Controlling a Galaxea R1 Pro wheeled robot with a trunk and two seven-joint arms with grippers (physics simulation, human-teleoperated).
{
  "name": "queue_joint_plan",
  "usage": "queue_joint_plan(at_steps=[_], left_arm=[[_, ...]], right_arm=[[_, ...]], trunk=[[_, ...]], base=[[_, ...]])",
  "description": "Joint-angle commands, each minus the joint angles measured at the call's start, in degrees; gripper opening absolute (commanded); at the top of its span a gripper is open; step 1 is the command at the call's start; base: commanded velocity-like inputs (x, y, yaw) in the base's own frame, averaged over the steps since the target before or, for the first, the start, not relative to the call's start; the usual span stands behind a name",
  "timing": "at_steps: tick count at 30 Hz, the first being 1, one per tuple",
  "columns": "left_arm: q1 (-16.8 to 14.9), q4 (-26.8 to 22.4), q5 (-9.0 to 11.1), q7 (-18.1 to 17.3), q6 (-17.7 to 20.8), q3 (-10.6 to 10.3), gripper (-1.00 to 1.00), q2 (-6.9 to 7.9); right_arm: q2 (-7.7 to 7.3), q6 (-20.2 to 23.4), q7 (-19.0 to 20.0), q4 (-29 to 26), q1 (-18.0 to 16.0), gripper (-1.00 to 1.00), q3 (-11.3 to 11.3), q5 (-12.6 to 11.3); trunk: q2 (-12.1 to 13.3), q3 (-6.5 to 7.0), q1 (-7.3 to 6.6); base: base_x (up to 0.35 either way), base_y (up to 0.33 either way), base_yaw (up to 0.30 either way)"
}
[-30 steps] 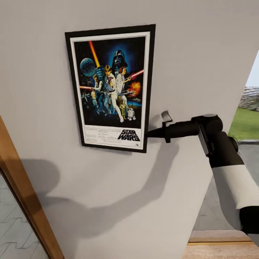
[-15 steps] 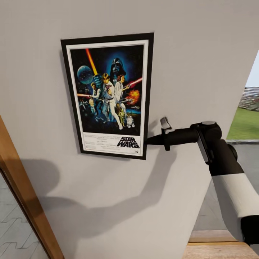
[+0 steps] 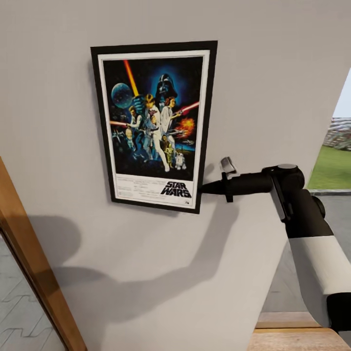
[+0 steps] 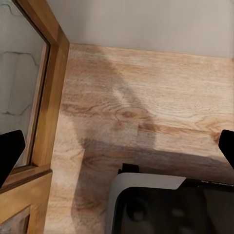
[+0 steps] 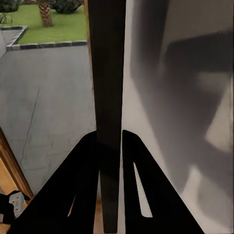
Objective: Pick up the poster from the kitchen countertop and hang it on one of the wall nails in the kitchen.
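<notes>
The poster (image 3: pixel 153 124), black-framed with the Star Wars artwork, stands upright and slightly tilted against the pale grey wall (image 3: pixel 273 73). My right gripper (image 3: pixel 204 187) is shut on the lower right edge of its frame. In the right wrist view the two black fingers (image 5: pixel 83 180) pinch the dark frame edge (image 5: pixel 107 73), with the right gripper (image 5: pixel 110 146) close to the wall. My left gripper (image 4: pixel 119 146) hangs open and empty above the wooden floor (image 4: pixel 146 87). No wall nail is visible; the kitchen countertop is out of view.
A wooden door frame (image 3: pixel 29 263) with a glass panel runs down the left. To the right the wall ends at an opening onto pavement and grass (image 3: pixel 336 161). My own base (image 4: pixel 161 204) sits below the left gripper.
Over the last second the poster slid down and left along the wall, then back right and slightly up, carried by the right gripper. The grip has not changed.
</notes>
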Motion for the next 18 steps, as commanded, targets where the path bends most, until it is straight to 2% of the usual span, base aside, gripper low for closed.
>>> queue_joint_plan(at_steps=[1,6,18], left_arm=[[0.0,0.0,0.0,0.0,-0.1,0.0,1.00,-0.01],[0.0,0.0,0.0,0.0,-0.1,0.0,1.00,-0.02],[0.0,0.0,0.0,0.0,-0.1,0.0,1.00,-0.02]], right_arm=[[-0.02,0.9,0.4,0.0,0.0,-1.00,-0.6,0.2],[-0.02,1.2,0.2,-0.1,0.0,-1.00,-1.4,0.2],[-0.02,3.0,0.1,-0.1,-0.4,-1.00,-1.6,0.3]], trunk=[[0.0,-0.01,0.02],[0.0,-0.01,0.02],[0.0,-0.01,0.02]], base=[[0.000,0.000,0.000],[0.000,0.000,0.000],[0.000,0.000,0.000]])
